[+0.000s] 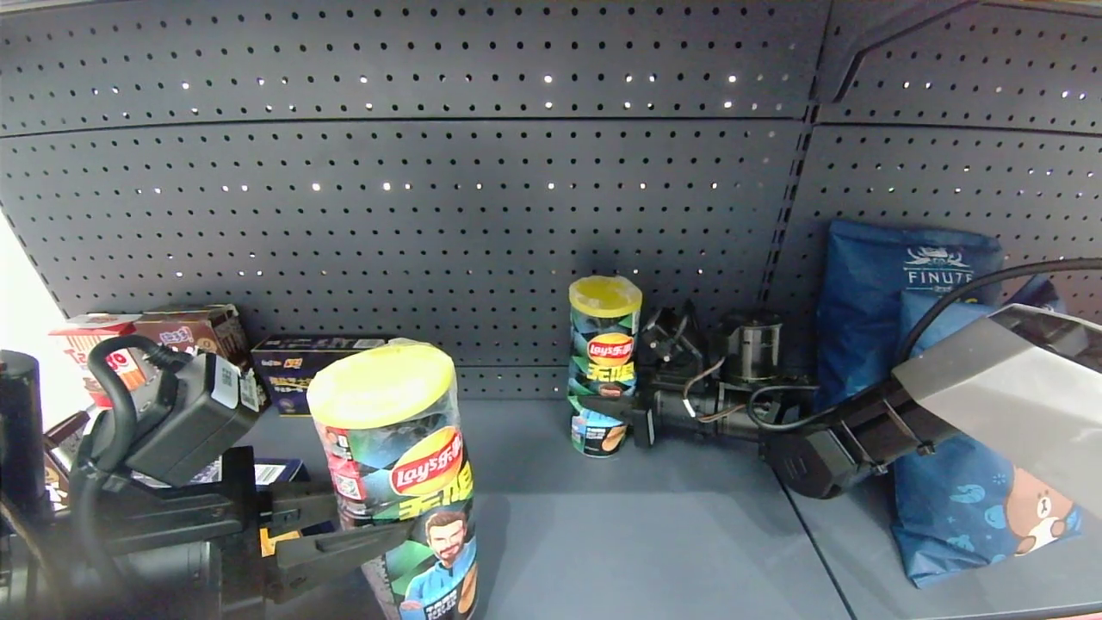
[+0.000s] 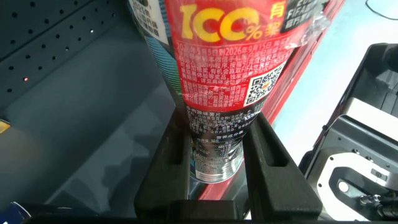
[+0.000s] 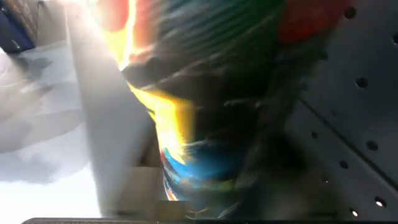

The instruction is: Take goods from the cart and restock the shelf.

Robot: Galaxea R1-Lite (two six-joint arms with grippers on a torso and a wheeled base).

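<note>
Two tall chips cans with yellow lids are in the head view. The nearer can (image 1: pixel 392 469) is at the front left, tilted slightly, and my left gripper (image 1: pixel 387 538) is shut on its lower part. In the left wrist view the black fingers (image 2: pixel 261 149) press both sides of this can (image 2: pixel 217 81) near its metal base. The farther can (image 1: pixel 604 362) stands upright on the grey shelf (image 1: pixel 654 534) close to the pegboard. My right gripper (image 1: pixel 613 422) is closing on its lower part. The right wrist view shows that can (image 3: pixel 205 124) very near.
Snack boxes (image 1: pixel 185 331) and a dark box (image 1: pixel 314 362) stand at the back left of the shelf. Blue bags (image 1: pixel 904 293) lean at the right, one with a bear print (image 1: pixel 981 508). The pegboard wall (image 1: pixel 430 215) closes the back. Open shelf floor lies between the two cans.
</note>
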